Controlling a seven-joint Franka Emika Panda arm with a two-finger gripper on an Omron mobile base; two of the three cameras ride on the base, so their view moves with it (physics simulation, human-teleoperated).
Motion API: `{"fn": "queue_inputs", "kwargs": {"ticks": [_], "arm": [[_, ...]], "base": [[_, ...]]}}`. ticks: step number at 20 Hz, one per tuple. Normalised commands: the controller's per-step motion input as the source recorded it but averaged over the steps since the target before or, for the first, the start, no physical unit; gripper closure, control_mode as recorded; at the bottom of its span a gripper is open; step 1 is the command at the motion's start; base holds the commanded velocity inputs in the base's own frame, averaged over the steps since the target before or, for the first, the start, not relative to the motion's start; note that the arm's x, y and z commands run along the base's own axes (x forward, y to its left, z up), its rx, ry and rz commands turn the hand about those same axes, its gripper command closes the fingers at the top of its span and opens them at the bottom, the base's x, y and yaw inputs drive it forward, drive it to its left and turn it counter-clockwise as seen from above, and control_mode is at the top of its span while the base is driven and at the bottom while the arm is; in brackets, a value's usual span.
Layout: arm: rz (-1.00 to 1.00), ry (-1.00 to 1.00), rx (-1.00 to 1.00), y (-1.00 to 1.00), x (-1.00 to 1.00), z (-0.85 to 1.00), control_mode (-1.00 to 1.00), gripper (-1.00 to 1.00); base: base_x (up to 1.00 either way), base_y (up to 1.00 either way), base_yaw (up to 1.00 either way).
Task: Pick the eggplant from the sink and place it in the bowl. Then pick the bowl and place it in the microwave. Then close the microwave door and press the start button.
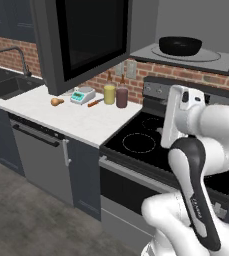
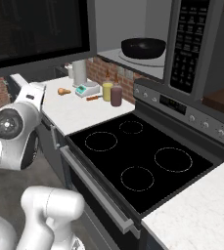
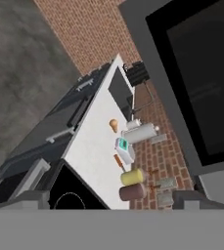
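The bowl sits in the microwave (door ajar), hand spread, arm folded back.

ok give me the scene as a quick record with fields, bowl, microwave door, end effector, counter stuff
bowl: black, on the glass plate inside the microwave
microwave door: swung open, hanging out over the counter
sink: far left end of the counter
end effector: open, fingertips at the bottom of the hand view, holding nothing
counter items: yellow jar, dark red jar, small scale
stove: black glass top, four rings, bare
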Motion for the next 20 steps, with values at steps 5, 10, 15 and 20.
{"fn": "queue_inputs", "kwargs": {"ticks": [5, 10, 15, 20], "arm": [[-0.09, -0.05, -0.15, 0.60, -0.31, 0.00, -1.00, -1.00], [-0.12, -0.04, -0.12, 0.84, -0.01, 0.03, -1.00, -1.00], [-0.24, -0.05, -0.07, 0.99, 0.01, 0.00, -1.00, -1.00], [-0.31, 0.00, -0.15, 1.00, 0.00, 0.00, -1.00, -1.00]], "base": [[0.00, 0.00, 0.00], [0.00, 0.00, 0.00], [0.00, 0.00, 0.00], [0.00, 0.00, 0.00]]}}
